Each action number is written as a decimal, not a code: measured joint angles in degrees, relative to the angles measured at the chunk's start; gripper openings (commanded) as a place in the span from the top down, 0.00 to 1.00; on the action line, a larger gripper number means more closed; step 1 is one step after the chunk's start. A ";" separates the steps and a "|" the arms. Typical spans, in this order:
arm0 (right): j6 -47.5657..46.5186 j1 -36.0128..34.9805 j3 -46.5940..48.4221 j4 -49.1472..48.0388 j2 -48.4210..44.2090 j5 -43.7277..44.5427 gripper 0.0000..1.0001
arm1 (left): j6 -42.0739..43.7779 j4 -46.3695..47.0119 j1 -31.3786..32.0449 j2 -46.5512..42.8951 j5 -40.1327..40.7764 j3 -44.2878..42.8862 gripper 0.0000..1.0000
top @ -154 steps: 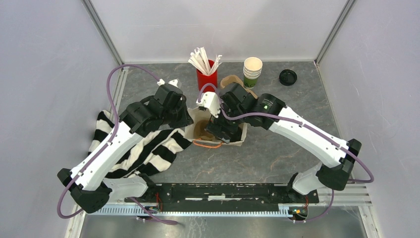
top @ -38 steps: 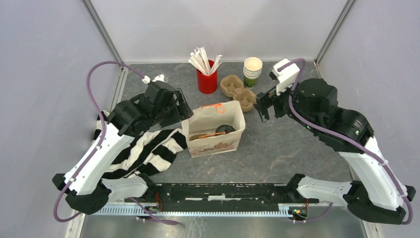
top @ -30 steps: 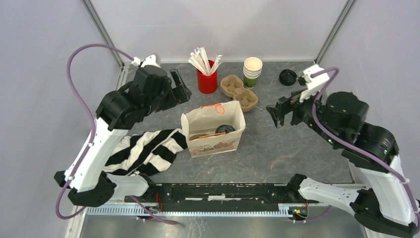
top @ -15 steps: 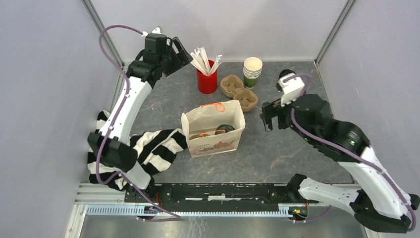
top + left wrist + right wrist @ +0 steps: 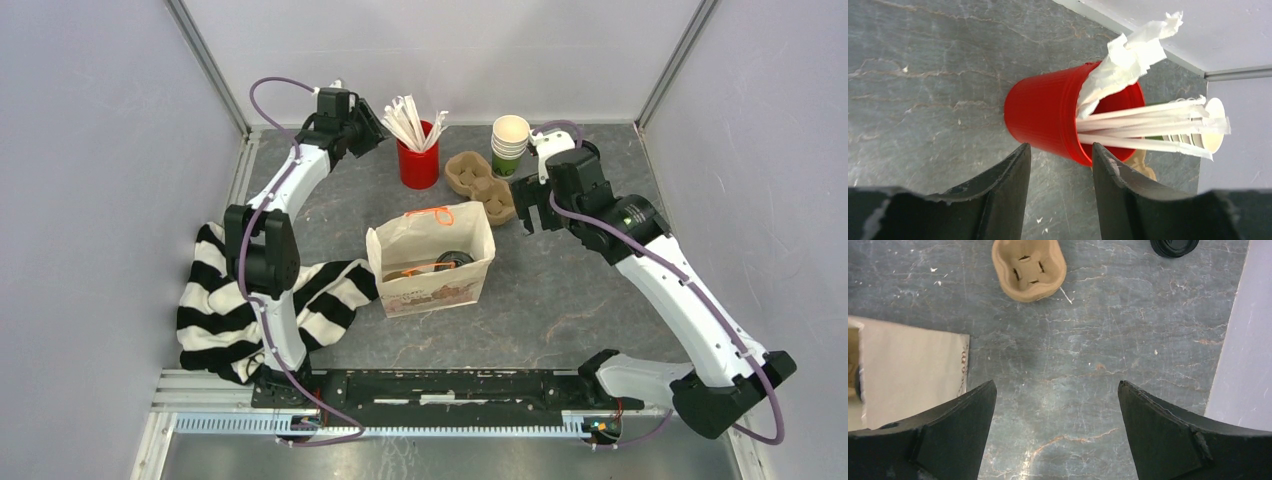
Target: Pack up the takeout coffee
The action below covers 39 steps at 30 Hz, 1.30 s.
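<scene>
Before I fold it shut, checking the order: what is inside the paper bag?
The takeout coffee's black lid shows in the paper bag, beside something brown. The cup below it and the bag's bottom are hidden by its walls.

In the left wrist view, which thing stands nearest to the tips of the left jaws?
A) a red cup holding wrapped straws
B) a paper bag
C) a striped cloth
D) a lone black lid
A: the red cup with its wrapped straws fills that view just beyond the left jaws, which stand apart.
</scene>
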<state>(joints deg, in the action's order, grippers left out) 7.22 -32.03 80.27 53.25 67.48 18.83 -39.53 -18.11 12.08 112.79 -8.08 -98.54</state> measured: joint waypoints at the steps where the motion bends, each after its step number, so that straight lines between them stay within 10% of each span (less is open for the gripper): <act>1: -0.17 1.22 -0.11 0.00 0.26 -1.01 0.02 | -0.02 0.98 -0.11 0.70 -0.42 0.00 0.49; 17: -3.96 12.39 1.90 -2.40 6.58 -13.33 0.02 | -0.09 11.45 -1.77 9.01 -8.35 -5.46 0.74; 39: -5.86 14.53 2.12 -4.79 8.76 -19.15 0.02 | -0.87 11.80 -1.77 8.50 -8.85 -4.92 0.59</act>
<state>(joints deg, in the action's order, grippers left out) 1.37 -17.50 82.39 48.47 76.25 -0.32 -40.40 -6.31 10.31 121.30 -16.93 -103.46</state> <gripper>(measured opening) 0.982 0.382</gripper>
